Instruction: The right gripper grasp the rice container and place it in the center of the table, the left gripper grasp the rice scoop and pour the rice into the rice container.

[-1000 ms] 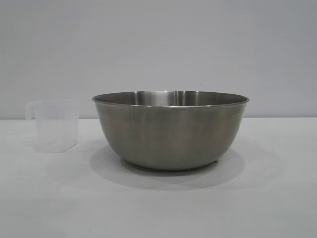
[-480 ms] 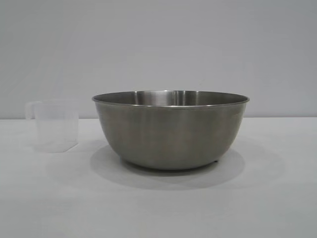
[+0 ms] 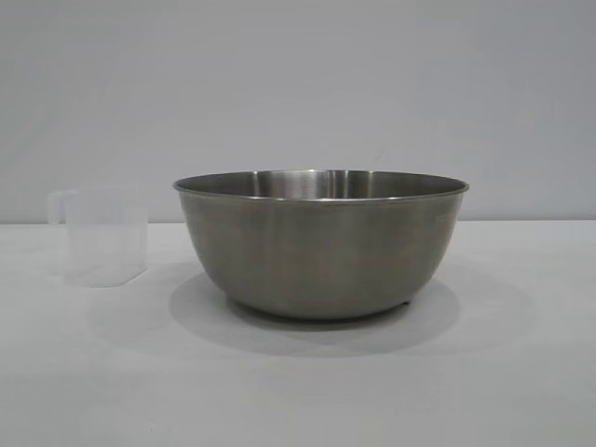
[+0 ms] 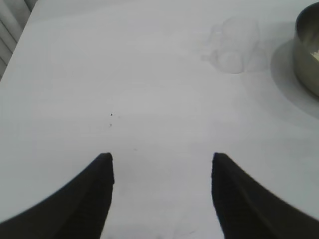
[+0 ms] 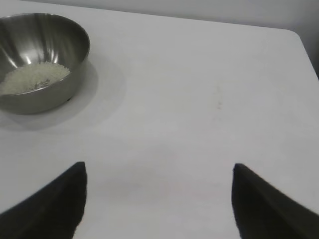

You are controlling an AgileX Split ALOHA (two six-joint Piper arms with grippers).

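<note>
Two things matter now: the rice container (image 3: 320, 244), a big steel bowl, sits upright about mid-tabletop in the exterior view, and the rice scoop (image 3: 101, 235), a clear plastic cup with a loop handle, stands upright a short way to its left, apart from it. A mound of rice (image 5: 33, 77) already lies in the bottom of the bowl in the right wrist view, and the cup looks empty as far as its clear walls let one tell, so the pour seems done and the sensible step is to hold back. The left hand (image 4: 162, 159) hovers over bare tabletop (image 3: 298, 391), its fingers spread and holding nothing, with the cup well ahead of it and the bowl's rim just beyond. The right hand (image 5: 158, 167) is likewise spread wide and empty, the bowl off ahead and to one side. If more pouring were wanted, the left hand should approach the cup squarely, close on its wall or handle gently since thin plastic flexes, and avoid knocking the bowl.
</note>
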